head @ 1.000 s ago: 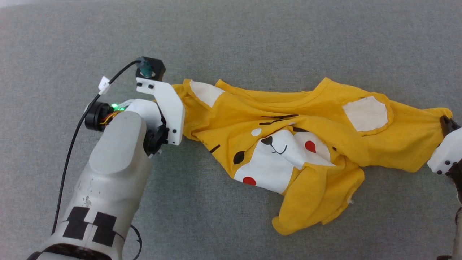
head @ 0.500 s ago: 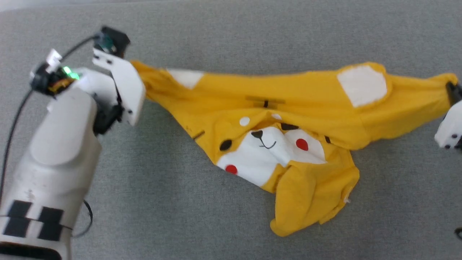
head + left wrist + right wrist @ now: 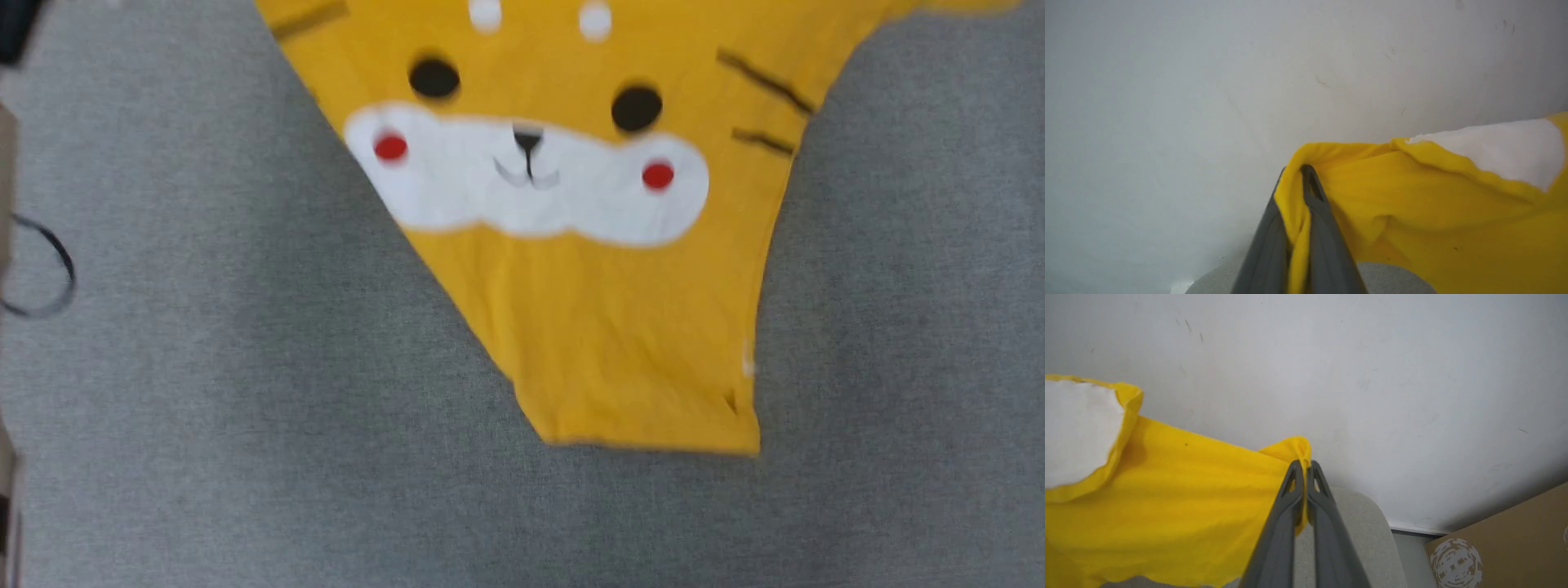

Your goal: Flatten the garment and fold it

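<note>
Lifting the crumpled shirt [image 3: 571,310] off the counter [image 3: 163,408], we now have it hanging open at upper middle of the frame. The left tool [image 3: 1295,175] and right tool [image 3: 1304,465] each pinch its top edge, so flattening advances.

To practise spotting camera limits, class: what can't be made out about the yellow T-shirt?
Head view: yellow cotton cartoon-face T-shirt: collar, sleeves cut off by top edge; print blurred.
Left wrist view: bunched fabric hides which part left end effector pinches.
Right wrist view: same, right end effector.
</note>
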Motion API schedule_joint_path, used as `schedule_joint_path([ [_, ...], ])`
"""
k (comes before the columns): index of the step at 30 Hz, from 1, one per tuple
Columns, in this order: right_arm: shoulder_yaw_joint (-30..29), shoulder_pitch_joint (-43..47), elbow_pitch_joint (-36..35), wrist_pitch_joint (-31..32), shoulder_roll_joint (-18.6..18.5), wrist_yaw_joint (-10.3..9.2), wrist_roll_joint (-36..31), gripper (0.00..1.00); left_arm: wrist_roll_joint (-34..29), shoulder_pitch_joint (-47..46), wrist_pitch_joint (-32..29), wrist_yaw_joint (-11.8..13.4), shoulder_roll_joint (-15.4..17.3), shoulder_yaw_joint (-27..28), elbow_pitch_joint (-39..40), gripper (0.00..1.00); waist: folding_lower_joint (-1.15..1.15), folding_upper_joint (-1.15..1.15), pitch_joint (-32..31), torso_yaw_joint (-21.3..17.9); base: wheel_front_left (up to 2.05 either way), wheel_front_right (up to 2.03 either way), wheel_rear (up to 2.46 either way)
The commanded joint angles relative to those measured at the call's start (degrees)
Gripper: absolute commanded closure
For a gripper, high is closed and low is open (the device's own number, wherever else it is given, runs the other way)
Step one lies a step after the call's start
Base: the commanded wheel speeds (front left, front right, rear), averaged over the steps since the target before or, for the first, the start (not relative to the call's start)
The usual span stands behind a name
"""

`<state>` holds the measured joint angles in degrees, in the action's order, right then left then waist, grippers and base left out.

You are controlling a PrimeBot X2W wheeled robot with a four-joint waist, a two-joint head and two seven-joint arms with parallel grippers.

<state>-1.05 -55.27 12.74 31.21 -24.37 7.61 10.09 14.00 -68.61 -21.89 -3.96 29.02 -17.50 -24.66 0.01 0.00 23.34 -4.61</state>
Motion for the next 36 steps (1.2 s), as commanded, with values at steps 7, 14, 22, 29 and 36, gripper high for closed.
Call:
schedule_joint_path([
  [7, 1.51, -18.45, 4.68, -4.33, -0.27, -0.12, -3.58, 1.0, -2.82, -13.47, 8.8, 5.83, 0.54, 3.71, 0.36, 1.0, -0.01, 0.0, 7.22, -1.49, 0.0, 0.0, 0.0],
  [14, -0.59, -31.94, 7.83, -13.44, 1.53, -0.12, -7.67, 1.0, -2.97, -22.15, 17.54, 10.39, -1.12, 6.8, 0.52, 1.0, -0.01, 0.0, 9.12, -1.54, 0.0, 0.0, 0.0],
  [22, 0.81, -32.15, 13.41, -19.33, 2.84, -0.12, -6.68, 1.0, -0.46, -18.54, 19.07, 8.17, -1.71, 6.46, -3.53, 1.0, -0.01, 0.0, 8.08, -0.54, 0.0, 0.0, 0.0],
  [29, 6.43, -18.25, 15.95, -21.23, 2.28, -0.12, -0.08, 1.0, 4.03, -3.42, 18.07, 4.06, -2.99, 5.08, -6.88, 1.0, -0.01, 0.0, 4.49, 0.83, 0.0, 0.0, 0.0],
  [36, 9.13, 0.07, 14.03, -20.22, 1.48, -0.12, 7.29, 1.0, 10.69, 16.17, 13.86, 1.93, -7.27, 4.0, -6.09, 1.0, -0.01, 0.0, -1.9, 2.18, 0.0, 0.0, 0.0],
])
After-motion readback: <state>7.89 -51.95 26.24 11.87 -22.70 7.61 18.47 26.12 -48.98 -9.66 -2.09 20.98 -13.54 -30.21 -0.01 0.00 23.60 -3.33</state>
